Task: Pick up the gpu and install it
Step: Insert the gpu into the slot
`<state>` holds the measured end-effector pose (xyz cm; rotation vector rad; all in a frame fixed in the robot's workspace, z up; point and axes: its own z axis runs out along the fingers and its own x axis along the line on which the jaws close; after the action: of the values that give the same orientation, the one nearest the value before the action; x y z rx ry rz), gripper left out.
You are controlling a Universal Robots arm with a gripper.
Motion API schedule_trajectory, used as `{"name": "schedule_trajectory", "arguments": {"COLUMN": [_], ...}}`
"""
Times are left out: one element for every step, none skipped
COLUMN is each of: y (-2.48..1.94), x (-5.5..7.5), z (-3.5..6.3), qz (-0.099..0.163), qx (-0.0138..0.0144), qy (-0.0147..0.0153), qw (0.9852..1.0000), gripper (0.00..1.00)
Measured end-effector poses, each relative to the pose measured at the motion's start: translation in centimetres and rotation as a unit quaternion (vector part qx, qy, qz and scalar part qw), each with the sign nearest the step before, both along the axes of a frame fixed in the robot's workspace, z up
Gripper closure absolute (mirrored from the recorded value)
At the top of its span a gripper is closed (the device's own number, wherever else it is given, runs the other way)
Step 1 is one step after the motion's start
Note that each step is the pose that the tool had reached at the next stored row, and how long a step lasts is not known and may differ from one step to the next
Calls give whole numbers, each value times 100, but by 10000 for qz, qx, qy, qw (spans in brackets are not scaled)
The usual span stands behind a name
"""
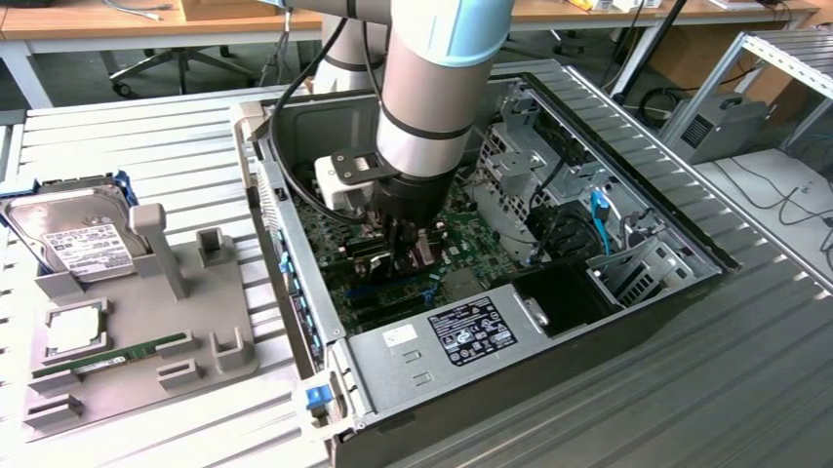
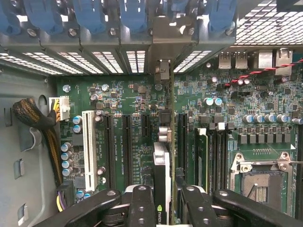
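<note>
I see the arm (image 1: 436,88) reaching down into the open computer case (image 1: 521,390), which lies on its side on the slatted metal surface (image 1: 143,136). The tool (image 2: 163,198) is pinching the gpu (image 2: 163,165): in the wrist view its black fingers (image 2: 140,203) sit on either side of the card, which stands on edge between them. The card runs along the green motherboard (image 2: 137,99), in line with the dark expansion slots (image 2: 128,142), its metal bracket end pointing toward the rear slot grilles of the case. I cannot tell whether its edge is seated in a slot or just above one. In the exterior view the tool (image 1: 397,244) is low over the motherboard (image 1: 456,234). On the exterior view's left, a grey holder tray (image 1: 170,322) carries a hard drive (image 1: 78,234) and a green RAM stick (image 1: 111,359).
</note>
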<state>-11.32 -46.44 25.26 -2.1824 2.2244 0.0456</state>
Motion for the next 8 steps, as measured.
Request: {"name": "schedule_trajectory", "arguments": {"y": [0, 0, 0, 0, 0, 1, 1, 1], "x": [0, 0, 0, 0, 0, 0, 0, 0], "z": [0, 0, -1, -1, -2, -2, -3, -3], "qz": [0, 0, 0, 0, -4, -11, -19, -29], "qx": [-1, -1, -2, -2, -1, -1, -1, -1], "qy": [1, 1, 1, 1, 0, 0, 0, 0], "qw": [10000, 10000, 10000, 10000, 10000, 10000, 10000, 10000], "gripper": [73, 73, 73, 73, 73, 73, 73, 73]}}
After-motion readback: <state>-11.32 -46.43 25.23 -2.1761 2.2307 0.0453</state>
